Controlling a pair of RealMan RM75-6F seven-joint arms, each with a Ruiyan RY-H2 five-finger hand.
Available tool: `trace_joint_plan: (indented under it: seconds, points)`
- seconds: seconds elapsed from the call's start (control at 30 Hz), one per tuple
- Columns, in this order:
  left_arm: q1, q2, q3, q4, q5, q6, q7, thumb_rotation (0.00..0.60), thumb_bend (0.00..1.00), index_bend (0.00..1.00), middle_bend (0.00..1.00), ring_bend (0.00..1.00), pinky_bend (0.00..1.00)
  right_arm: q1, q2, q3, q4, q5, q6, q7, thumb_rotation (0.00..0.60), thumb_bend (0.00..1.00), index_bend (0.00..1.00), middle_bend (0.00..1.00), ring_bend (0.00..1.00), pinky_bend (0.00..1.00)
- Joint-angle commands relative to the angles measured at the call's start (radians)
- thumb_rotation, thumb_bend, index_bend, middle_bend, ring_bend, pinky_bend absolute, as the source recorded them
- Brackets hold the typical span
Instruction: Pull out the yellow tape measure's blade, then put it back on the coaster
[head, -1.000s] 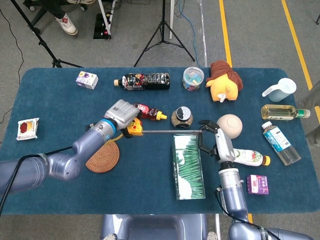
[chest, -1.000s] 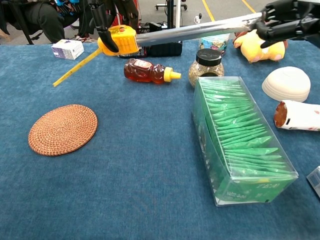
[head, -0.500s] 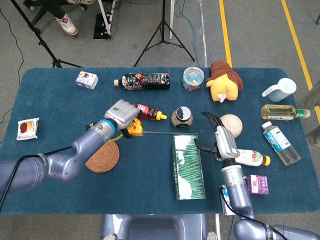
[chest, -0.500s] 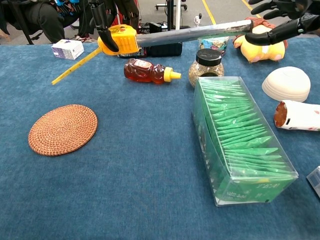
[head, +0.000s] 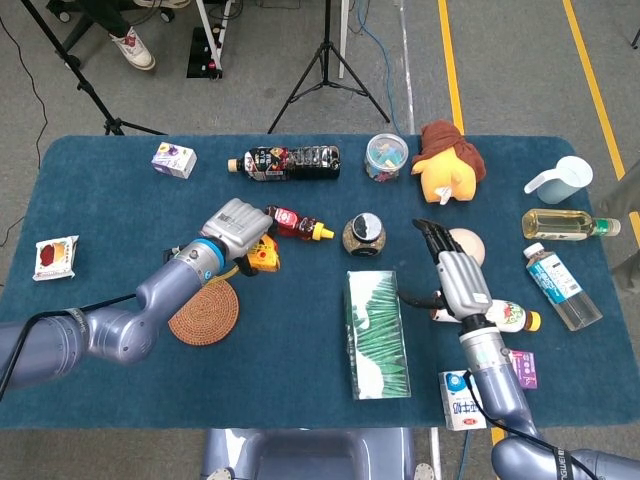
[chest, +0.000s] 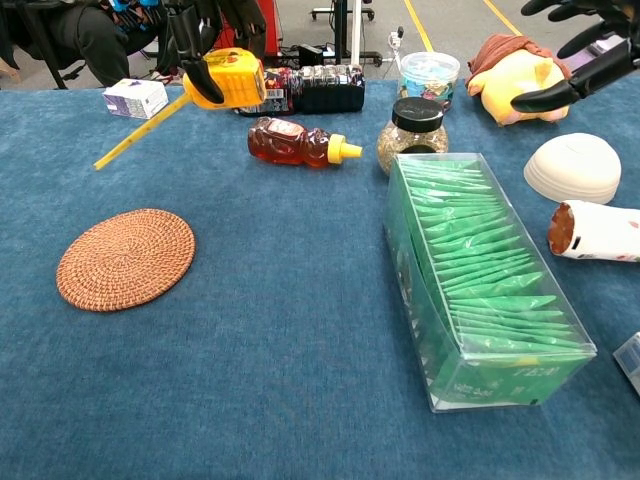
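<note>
Left hand (head: 235, 226): fingers wrapped round yellow tape measure (chest: 226, 78), held aloft above blue tabletop (chest: 280, 330), behind woven coaster (chest: 126, 258); yellow strap (chest: 135, 134) slants down to the left. Right hand (head: 455, 275): fingers spread, holding nothing, near white bowl (chest: 572, 167), beside green packet box (chest: 470, 270)

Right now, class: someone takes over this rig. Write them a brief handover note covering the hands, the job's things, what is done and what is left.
Left hand holds the yellow tape measure in the air, behind the coaster.
Right hand is open, holding nothing, above the table's right side.
Done: no blade sticks out of the tape measure; it looks wound in.
Left: set the tape measure down on the coaster.
</note>
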Motion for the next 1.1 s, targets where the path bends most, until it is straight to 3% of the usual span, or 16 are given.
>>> trace_joint_plan:
  seconds: [0.03,0.2,0.67,0.87,1.1]
  points:
    - [0.01,0.007,0.0,-0.009,0.008,0.009,-0.006,0.589,0.34,0.61,0.52,0.53,0.54,0.001,0.012,-0.01,0.009,-0.01,-0.005,-0.009,0.548,0.19,0.03,0.09,0.05,0.16]
    - [0.079,0.049,0.008,-0.066,0.06,0.051,-0.036,0.586,0.34,0.61,0.52,0.53,0.54,-0.006,0.044,-0.047,0.062,-0.04,-0.006,-0.04,0.551,0.19,0.05,0.09,0.06,0.16]
    - [0.258,0.093,0.03,-0.129,0.204,0.165,-0.068,0.584,0.34,0.61,0.52,0.53,0.54,-0.025,0.068,-0.083,0.116,-0.063,-0.018,-0.005,0.55,0.2,0.06,0.1,0.06,0.16]
    - [0.378,0.073,0.054,-0.15,0.303,0.241,-0.058,0.585,0.34,0.61,0.52,0.53,0.54,-0.038,0.064,-0.102,0.131,-0.07,-0.019,0.015,0.55,0.19,0.06,0.1,0.06,0.16]
    - [0.468,0.025,0.082,-0.139,0.336,0.278,-0.022,0.583,0.34,0.61,0.52,0.53,0.54,-0.044,0.056,-0.114,0.146,-0.072,-0.022,0.024,0.549,0.19,0.06,0.1,0.06,0.16]
